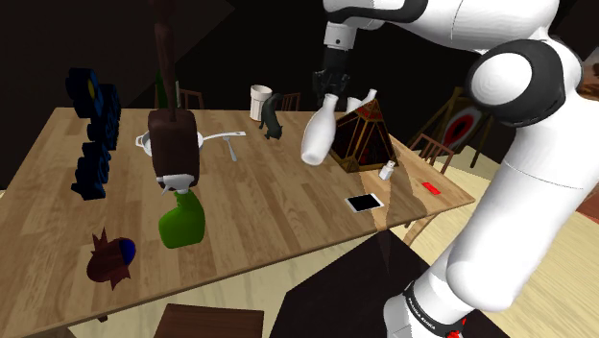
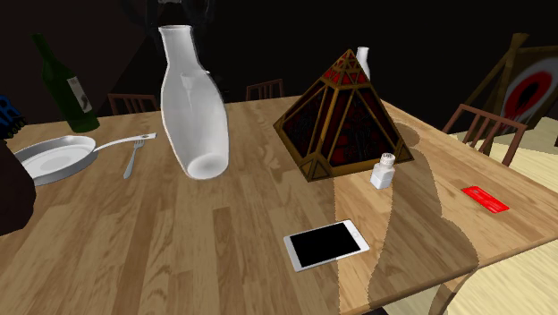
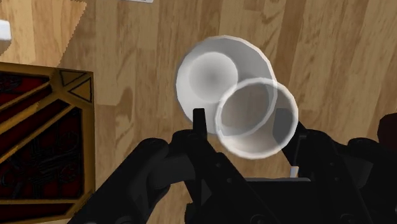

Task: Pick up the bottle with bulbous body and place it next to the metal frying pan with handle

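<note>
Bottle check from us: the white bottle (image 2: 193, 107) hangs in the air over the wooden counter (image 2: 224, 259), with the black pincer (image 1: 332, 88) pinching its neck from both sides. It looks smooth and glossy. It has a narrow neck with a flared lip, then swells into a fat rounded body with a flat base. The long axis is mostly upright but tilted. The mouth points up into the pincer, and in the second exterior view the base swings down and a bit to the right, so we see its underside. In the wrist view we look straight down the open mouth, with the wider body offset behind it.

The frying pan (image 2: 54, 159) is shallow, round and silvery grey. It lies flat toward the second exterior view's left, apart from the bottle, with its thin handle pointing right and a fork (image 2: 134, 157) just beside it. A pyramid lantern (image 2: 344, 116) with dark red panels and a brassy frame stands on the other side of the bottle. A flat phone (image 2: 326, 243) lies nearer the counter's edge.
</note>
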Tool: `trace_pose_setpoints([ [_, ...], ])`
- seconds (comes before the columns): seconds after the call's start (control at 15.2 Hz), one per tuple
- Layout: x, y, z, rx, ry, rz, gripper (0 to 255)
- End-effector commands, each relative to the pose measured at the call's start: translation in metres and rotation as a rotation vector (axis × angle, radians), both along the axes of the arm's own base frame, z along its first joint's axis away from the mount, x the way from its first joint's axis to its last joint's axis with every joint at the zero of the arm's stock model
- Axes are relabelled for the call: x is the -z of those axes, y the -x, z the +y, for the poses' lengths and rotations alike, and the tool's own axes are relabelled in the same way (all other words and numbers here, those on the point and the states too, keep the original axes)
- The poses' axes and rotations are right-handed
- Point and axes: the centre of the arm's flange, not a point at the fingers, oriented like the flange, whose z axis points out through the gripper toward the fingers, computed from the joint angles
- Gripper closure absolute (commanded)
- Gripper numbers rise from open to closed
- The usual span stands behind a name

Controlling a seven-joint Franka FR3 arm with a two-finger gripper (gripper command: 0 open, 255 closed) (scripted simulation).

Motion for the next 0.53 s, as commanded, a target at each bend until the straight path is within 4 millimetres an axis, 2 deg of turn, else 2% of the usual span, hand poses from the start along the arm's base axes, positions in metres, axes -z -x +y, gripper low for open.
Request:
trace_pose_setpoints([
  [0.0,-0.001,-0.009,0.027,0.001,0.0,0.0,255],
  [0.46,-0.001,-0.043,0.113,0.001,0.0,0.0,255],
])
